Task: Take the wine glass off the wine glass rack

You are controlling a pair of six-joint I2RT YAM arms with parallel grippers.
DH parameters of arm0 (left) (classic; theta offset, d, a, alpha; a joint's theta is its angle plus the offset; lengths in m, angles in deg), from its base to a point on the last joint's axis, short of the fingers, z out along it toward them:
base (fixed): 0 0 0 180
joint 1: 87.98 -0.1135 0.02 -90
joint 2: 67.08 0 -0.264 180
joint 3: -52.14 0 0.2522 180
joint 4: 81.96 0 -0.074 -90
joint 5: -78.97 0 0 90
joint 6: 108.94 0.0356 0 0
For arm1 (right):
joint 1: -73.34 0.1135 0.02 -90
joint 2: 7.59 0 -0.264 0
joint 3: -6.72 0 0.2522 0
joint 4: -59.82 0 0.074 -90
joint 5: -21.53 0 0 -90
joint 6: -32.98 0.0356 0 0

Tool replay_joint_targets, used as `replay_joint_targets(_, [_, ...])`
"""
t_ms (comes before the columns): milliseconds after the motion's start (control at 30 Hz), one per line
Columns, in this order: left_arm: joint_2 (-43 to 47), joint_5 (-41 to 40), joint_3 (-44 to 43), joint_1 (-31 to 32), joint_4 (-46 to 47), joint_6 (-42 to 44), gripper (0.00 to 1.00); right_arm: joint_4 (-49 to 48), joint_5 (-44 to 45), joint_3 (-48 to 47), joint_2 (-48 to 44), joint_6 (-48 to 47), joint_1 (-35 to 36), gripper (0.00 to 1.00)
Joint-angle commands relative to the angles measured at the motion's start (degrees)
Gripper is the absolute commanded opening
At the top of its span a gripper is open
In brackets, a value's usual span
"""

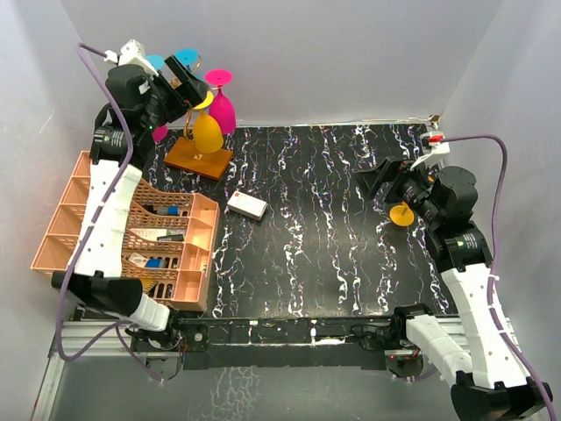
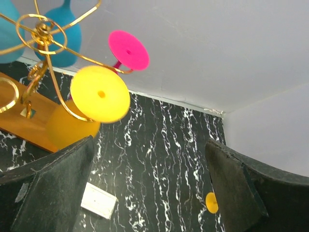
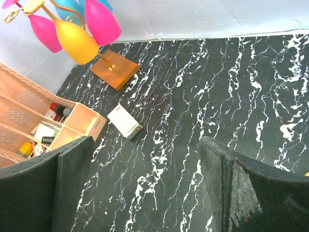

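The gold wire wine glass rack (image 1: 188, 118) stands on its orange-brown wooden base (image 1: 200, 159) at the back left. A yellow wine glass (image 1: 208, 132), a magenta one (image 1: 223, 110) and blue ones (image 1: 188, 59) hang upside down from it. My left gripper (image 1: 180, 92) is open and empty, high up beside the rack's top. In the left wrist view the yellow glass's foot (image 2: 100, 94) sits in a gold arm (image 2: 43, 34) just ahead of my open left gripper (image 2: 149, 193). My right gripper (image 1: 379, 178) is open and empty over the table at the right (image 3: 145, 188). An orange-yellow glass (image 1: 402, 213) is on the table under it.
A peach lattice basket (image 1: 88, 228) with small items stands at the left. A white box (image 1: 247, 205) lies on the black marbled table to the right of the basket; it also shows in the right wrist view (image 3: 124, 121). White walls close in the back and sides.
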Motion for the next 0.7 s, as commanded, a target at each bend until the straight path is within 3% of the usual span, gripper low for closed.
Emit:
replay_joint_targets(0, [-4.52, 7.89, -5.93, -3.75, -0.53, 1.47, 0.95, -5.06, 1.44, 1.02, 0.38, -1.42, 1.38, 0.99])
replay_joint_targets(167, [-11.53, 8.54, -13.97, -5.31, -1.92, 5.89, 0.8, -5.15, 2.18, 0.94, 1.13, -1.93, 2.91, 0.99])
replay_joint_targets(667, [-23.77, 13.24, -27.28, -7.73, -7.22, 6.88, 0.64, -4.93, 7.73, 1.86, -0.52, -4.37, 6.23, 0.99])
